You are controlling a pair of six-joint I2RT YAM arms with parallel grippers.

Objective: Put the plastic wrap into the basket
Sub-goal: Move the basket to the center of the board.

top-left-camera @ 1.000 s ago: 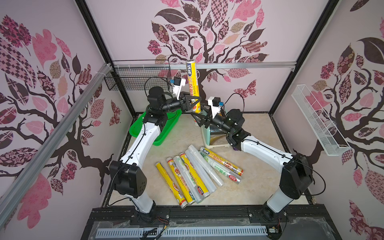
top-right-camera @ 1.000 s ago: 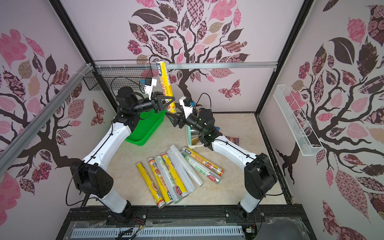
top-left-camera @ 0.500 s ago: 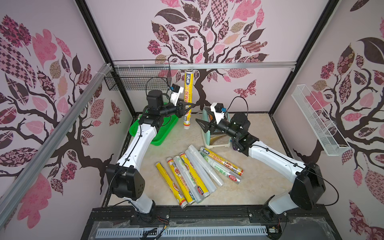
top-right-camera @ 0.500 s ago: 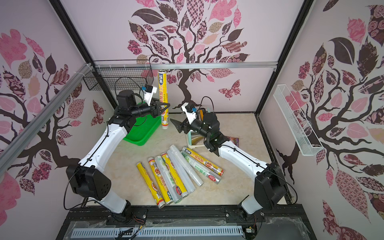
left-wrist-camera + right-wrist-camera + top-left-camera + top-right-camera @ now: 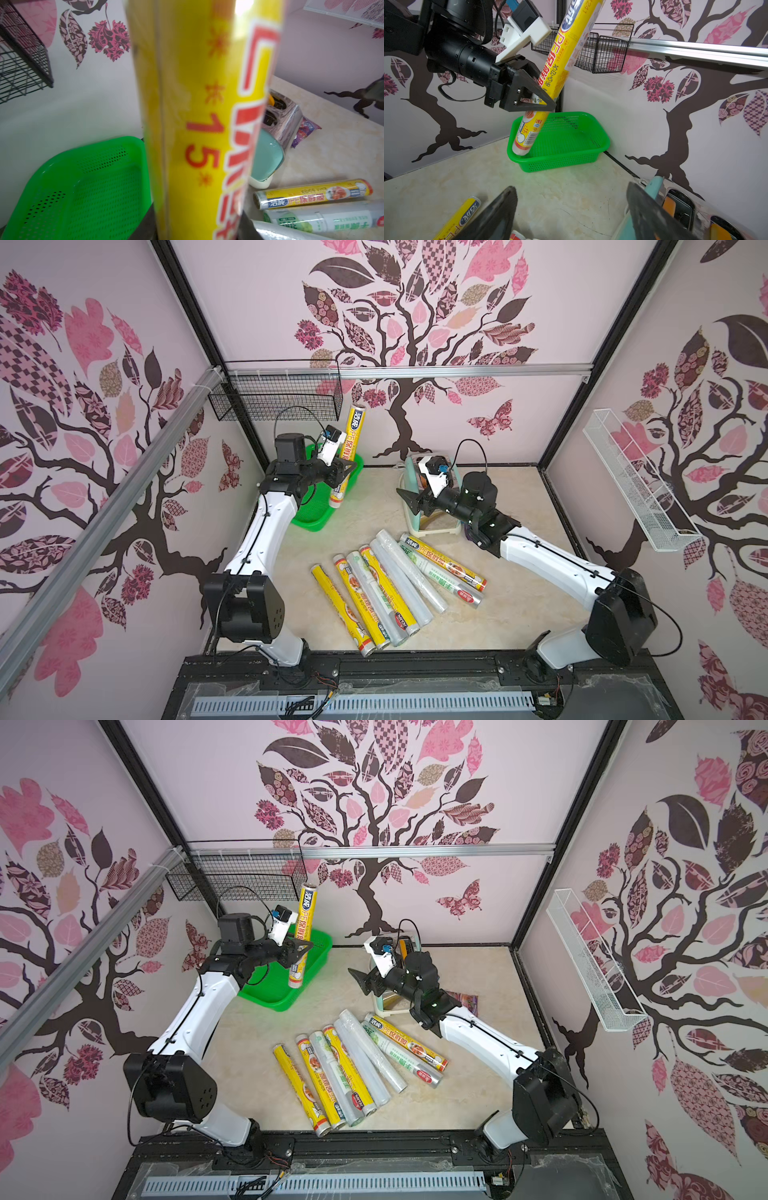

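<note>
One roll (image 5: 354,429) of plastic wrap, yellow with red print, stands nearly upright in the left end effector (image 5: 348,467), whose jaws are clamped on its lower half. The roll's lower end hangs over the green basket (image 5: 309,524) at the desk's (image 5: 498,614) far left corner; whether it touches the mesh cannot be told. The basket holds nothing else. The right end effector (image 5: 409,502) hovers above the desk's middle with jaws apart and empty, just in front of a mint-green appliance (image 5: 436,529) near the far edge. Several loose rolls (image 5: 395,585), yellow, clear and silvery, lie side by side towards the desk's front edge, well apart from the basket.
</note>
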